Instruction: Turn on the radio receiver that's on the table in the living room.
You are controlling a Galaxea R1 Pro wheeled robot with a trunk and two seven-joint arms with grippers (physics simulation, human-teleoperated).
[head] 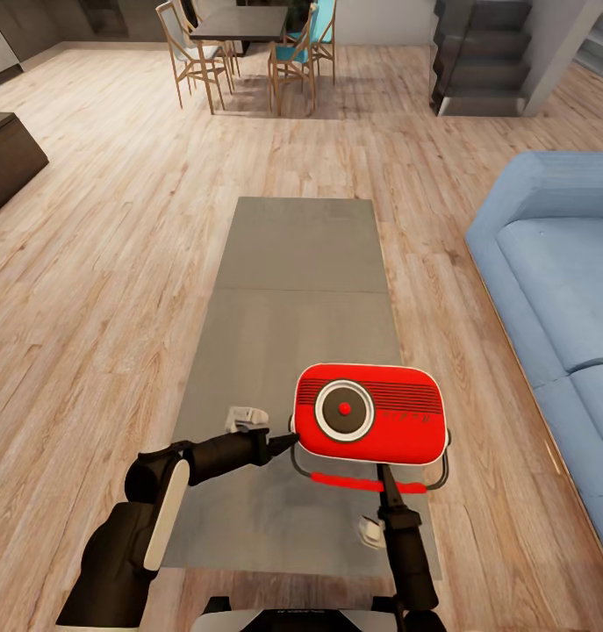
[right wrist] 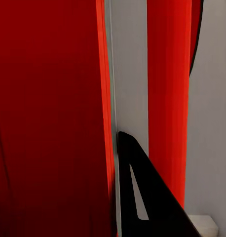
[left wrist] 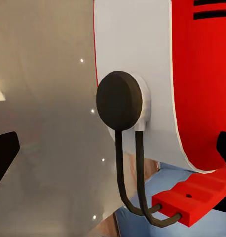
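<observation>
Left arm: reaching in from the left across the table point(head: 292, 254), the left gripper point(head: 288, 441) is meeting the radio receiver's point(head: 371, 412) left end; its wrist view is showing two dark fingertips spread wide either side of the black handle pivot point(left wrist: 119, 100).
Radio receiver: held face up above the table's near end, dial point(head: 343, 409) pointing toward the ceiling, thin red handle point(head: 364, 483) sitting on the robot's side.
Right arm: coming up from below, the right gripper point(head: 386, 478) is sitting at the handle; whether its jaws are spread or closed, I cannot tell.
Sofa: blue sofa point(head: 556, 263) is standing to the right of the table.
Doing it well: judging from this, steadying the left end while pressing gently should be keeping the radio from sliding.
</observation>
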